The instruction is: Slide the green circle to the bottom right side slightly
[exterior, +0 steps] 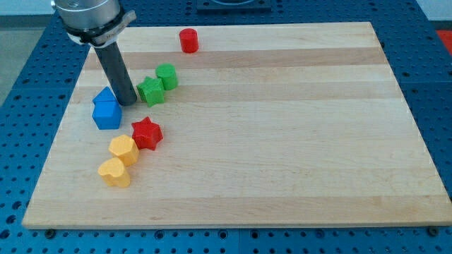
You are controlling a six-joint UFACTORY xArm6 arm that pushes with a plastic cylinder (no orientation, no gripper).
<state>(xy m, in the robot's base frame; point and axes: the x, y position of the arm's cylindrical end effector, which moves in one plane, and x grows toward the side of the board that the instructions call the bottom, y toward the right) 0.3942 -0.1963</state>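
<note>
Blocks crowd the left half of a pale wooden board (282, 141) that lies on a blue perforated bench (21, 56). My tip (129, 104) stands on the board between the blue block (106, 108) and a green star (150, 91), close against both; whether it touches either cannot be told. The arm ends in a plain dark rod (116, 70) with no claw, so nothing opens or shuts.

The green circle (167, 76) sits just to the upper right of my tip, beyond the green star and touching or nearly touching that star's upper right side. A red cylinder (188, 40) stands alone well above and to the right of my tip, near the board's top edge. A red star (146, 132) lies below my tip, slightly right. A yellow block (123, 149) presses against the red star's lower left, and a second yellow block (114, 172) lies just below the first; their shapes are hard to make out. No container appears on the board; every block rests directly on the wood.
</note>
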